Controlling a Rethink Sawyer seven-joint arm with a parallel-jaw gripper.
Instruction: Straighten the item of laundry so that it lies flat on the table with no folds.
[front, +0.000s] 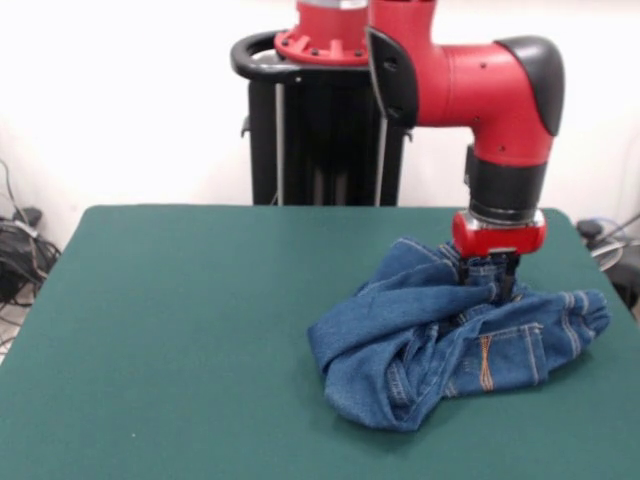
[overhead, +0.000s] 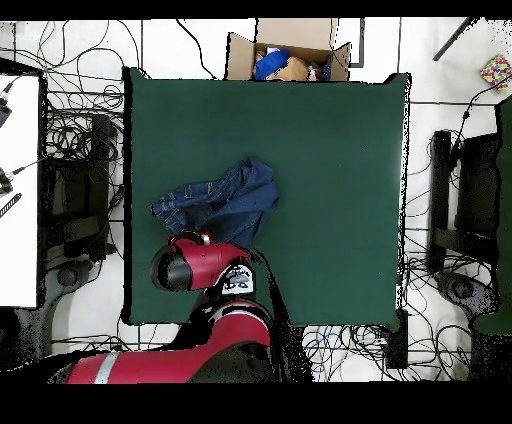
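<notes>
Dark green table (front: 200, 330), wide and mostly bare; broad open felt across the whole left half in the front view, and most of the top in the overhead view.

Red and black arm (front: 480, 80) reaching out from the pedestal, elbow bent, last link pointing straight down over the table's right far part in the front view.

Jeans (front: 450, 345) bunched in a crumpled heap under the arm, folded over themselves, orange stitching showing on one panel. Cuff end close to the table's right edge in the front view; some felt between the heap and the near edge. In the overhead view, jeans (overhead: 220, 205) close to the table's left edge and toward the base side.

Hand (front: 490, 275) pressed down into the top of the heap, tips buried in denim. Clenched or released: released.

Cardboard box (overhead: 290, 55) off the table's far edge, overhead view.
</notes>
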